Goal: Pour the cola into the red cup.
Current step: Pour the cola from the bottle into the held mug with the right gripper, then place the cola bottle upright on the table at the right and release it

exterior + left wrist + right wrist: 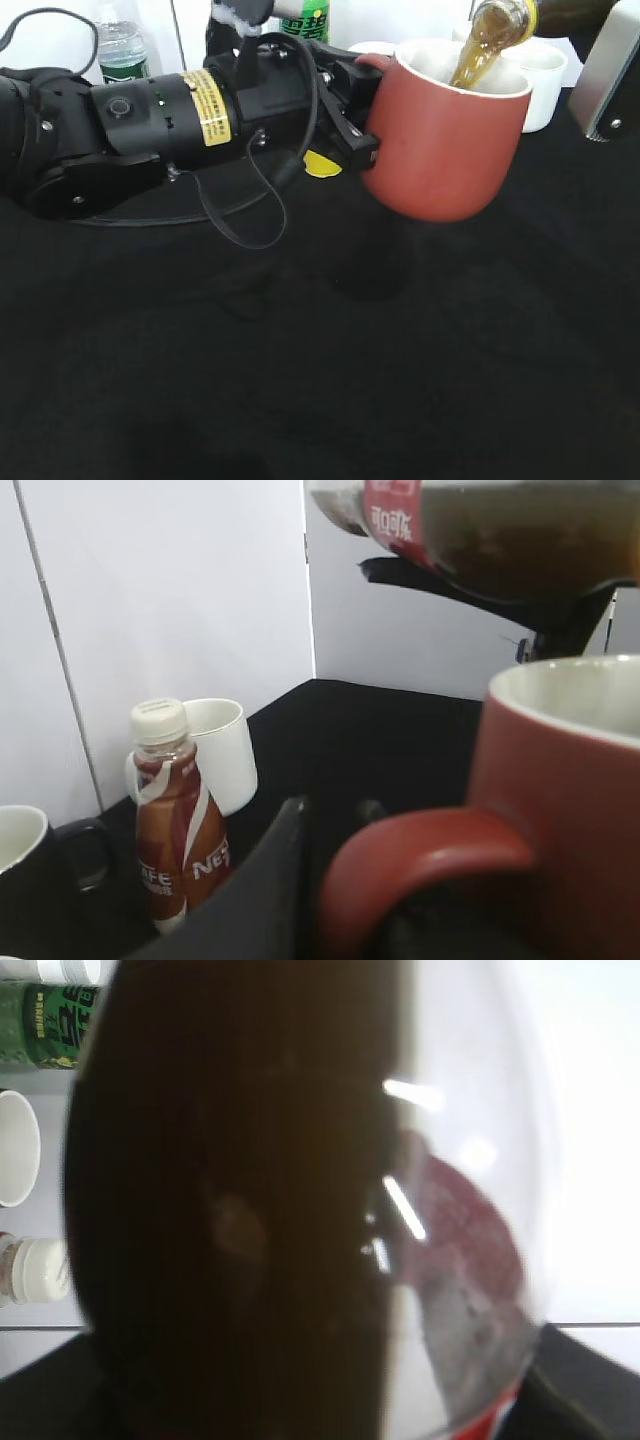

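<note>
Notice your left gripper (350,105) clamps the red cup (445,140) by its handle, lifted under the tipped cola (505,22) so the stream lands inside; the right gripper holds the cola bottle.

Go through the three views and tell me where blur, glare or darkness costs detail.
Exterior view: black table swallows shadows; red cup and poured stream are sharp. Left wrist view: cup handle close and soft; Nescafe bottle fairly sharp. Right wrist view: cola bottle fills the frame, blurred, with white glints on the plastic and a washed-out background.
</note>
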{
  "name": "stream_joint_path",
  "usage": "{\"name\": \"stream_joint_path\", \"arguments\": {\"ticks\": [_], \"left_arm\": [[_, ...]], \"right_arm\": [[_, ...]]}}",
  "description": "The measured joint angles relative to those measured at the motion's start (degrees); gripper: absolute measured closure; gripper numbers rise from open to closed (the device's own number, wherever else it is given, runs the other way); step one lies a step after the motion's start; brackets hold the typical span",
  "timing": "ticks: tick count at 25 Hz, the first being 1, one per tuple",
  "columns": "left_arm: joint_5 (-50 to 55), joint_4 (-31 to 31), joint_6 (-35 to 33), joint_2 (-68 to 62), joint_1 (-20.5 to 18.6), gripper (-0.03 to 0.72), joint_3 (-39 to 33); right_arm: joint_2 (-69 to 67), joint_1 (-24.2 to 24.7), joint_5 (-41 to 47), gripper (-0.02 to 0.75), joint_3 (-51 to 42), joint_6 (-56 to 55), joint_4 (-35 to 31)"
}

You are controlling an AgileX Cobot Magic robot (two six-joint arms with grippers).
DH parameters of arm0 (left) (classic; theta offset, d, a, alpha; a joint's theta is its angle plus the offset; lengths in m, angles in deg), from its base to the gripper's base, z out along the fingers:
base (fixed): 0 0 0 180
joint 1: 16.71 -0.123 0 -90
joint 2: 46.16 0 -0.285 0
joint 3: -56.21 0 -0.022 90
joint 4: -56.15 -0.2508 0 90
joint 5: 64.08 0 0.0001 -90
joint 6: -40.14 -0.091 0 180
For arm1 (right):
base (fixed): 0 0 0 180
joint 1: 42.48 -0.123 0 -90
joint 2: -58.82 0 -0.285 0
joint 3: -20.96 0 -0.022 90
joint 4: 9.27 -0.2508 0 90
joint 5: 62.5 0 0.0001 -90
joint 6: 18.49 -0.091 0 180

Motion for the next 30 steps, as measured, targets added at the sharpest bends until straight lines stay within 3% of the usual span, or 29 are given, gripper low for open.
{"name": "stream_joint_path", "arguments": {"ticks": [9,12,18,24,28,30], "left_arm": [[0.0,-0.2,0.1,0.0,0.0,0.578,0.0],[-1.5,-0.3,0.1,0.0,0.0,0.577,0.0],[-7.7,2.1,0.1,0.0,0.0,0.578,0.0],[-12.1,5.3,0.1,0.0,-2.9,0.597,0.0],[-12.1,5.0,0.1,0.0,-7.2,0.598,0.0],[-12.1,4.0,0.1,0.1,-11.4,0.598,0.0]], "right_arm": [[0.1,0.0,-0.1,0.245,0.0,0.1,-0.1],[0.1,0.0,0.3,0.245,0.0,-1.5,-2.9],[0.1,0.0,0.4,0.245,0.0,-24.0,-3.3],[0.1,0.0,0.5,0.245,0.0,-59.5,-3.5],[0.1,0.0,0.5,0.245,0.0,-64.5,-3.5],[0.1,0.0,0.4,0.245,0.0,-64.6,-3.6]]}}
